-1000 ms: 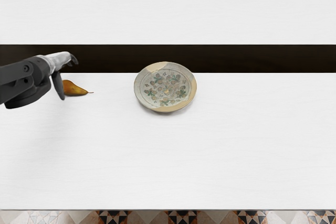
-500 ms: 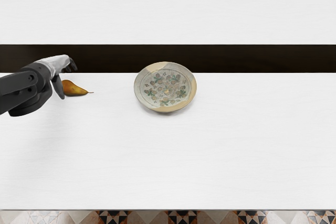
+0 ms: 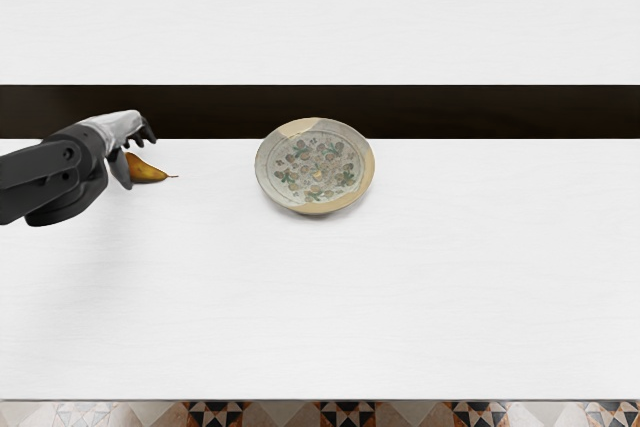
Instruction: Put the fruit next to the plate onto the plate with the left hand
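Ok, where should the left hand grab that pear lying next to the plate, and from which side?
Probably the wide body of the pear, taken from above. It lies on its side, narrow stem end pointing toward the plate, wide end right by the open left hand. Pinching across that thick part should hold better than the tapering neck.

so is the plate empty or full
Empty: the plate shows only its pattern; the fruit lies on the table to its left.

My single view looks from my head down at a slant across the table (image 3: 420, 277), from well back, facing twelve o'clock, with the plate (image 3: 314, 166) near centre and my left arm (image 3: 45, 177) at nine o'clock.
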